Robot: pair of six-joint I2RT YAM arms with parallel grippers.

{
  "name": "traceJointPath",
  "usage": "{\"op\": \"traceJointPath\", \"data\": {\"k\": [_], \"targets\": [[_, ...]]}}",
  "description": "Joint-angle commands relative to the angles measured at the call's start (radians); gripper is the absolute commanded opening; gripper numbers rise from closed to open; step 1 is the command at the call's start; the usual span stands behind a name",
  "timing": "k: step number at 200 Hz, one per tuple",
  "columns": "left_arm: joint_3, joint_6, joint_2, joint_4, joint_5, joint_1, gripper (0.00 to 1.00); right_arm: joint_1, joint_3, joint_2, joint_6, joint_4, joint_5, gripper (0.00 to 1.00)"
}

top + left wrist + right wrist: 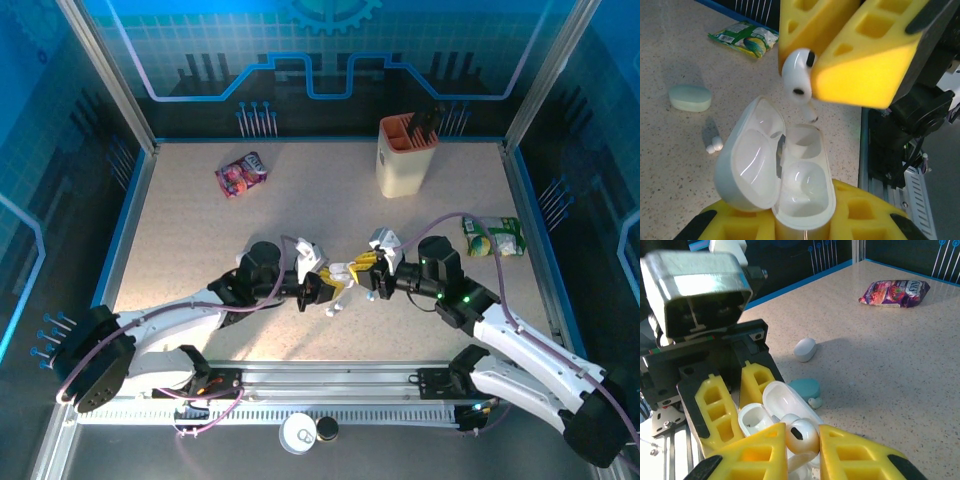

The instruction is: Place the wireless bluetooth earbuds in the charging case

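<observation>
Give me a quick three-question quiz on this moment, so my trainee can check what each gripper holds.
1. Multiple choice: what is pinched in the right gripper?
A) a white earbud
B) a closed pale green case
C) a snack packet
2. True or false: the white charging case in the left gripper has its lid shut.
3. Short answer: is the earbud seated in the case yet?

Key:
1. A.
2. False. The lid stands open.
3. No. It hangs just above the open case, stem pointing down toward it.
</observation>
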State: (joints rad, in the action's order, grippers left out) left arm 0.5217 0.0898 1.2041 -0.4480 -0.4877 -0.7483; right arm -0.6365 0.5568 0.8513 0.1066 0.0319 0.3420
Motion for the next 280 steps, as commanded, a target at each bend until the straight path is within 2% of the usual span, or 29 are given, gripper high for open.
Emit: {"op": "traceJointPath", "data": {"k": [1, 68, 92, 118, 143, 168, 191, 216, 242, 260, 280], "targets": [[0.038, 0.033, -0.019, 0.004, -0.026, -0.003, 0.1, -0.014, -0.016, 0.0, -0.019, 0.025, 0.02, 0.19], [0.048, 0.05, -0.014, -0.009, -0.007, -0.003, 0.1, -0.008, -0.042, -0.013, -0.029, 0.0, 0.043, 0.2], [0.043, 0.039, -0.017, -0.009, -0.004, -0.002, 0.09, -0.006, -0.032, -0.022, -0.017, -0.014, 0.055, 0.31], [0.02, 0.036, -0.024, -0.029, 0.013, -0.001, 0.09, 0.008, -0.032, -0.068, 0.031, -0.003, 0.01, 0.43], [-0.001, 0.044, -0.032, -0.054, 0.031, 0.001, 0.09, 0.057, -0.041, -0.111, 0.096, 0.028, 0.072, 0.53], [-0.033, 0.031, -0.046, -0.079, 0.049, 0.015, 0.09, 0.121, -0.065, -0.14, 0.208, 0.055, 0.059, 0.57], [-0.082, 0.022, -0.095, -0.098, 0.09, 0.039, 0.09, 0.189, -0.083, -0.135, 0.336, 0.008, -0.055, 0.57], [-0.14, 0.005, -0.185, -0.1, 0.141, 0.053, 0.08, 0.208, -0.043, -0.036, 0.375, -0.157, -0.165, 0.57], [-0.199, -0.014, -0.298, -0.106, 0.181, 0.055, 0.08, 0.198, 0.022, 0.155, 0.378, -0.241, -0.104, 0.56], [-0.237, -0.038, -0.365, -0.127, 0.18, 0.054, 0.08, 0.141, 0.057, 0.277, 0.384, -0.238, -0.102, 0.51], [-0.27, -0.046, -0.418, -0.137, 0.18, 0.055, 0.08, 0.062, 0.111, 0.408, 0.377, -0.231, -0.119, 0.51]]}}
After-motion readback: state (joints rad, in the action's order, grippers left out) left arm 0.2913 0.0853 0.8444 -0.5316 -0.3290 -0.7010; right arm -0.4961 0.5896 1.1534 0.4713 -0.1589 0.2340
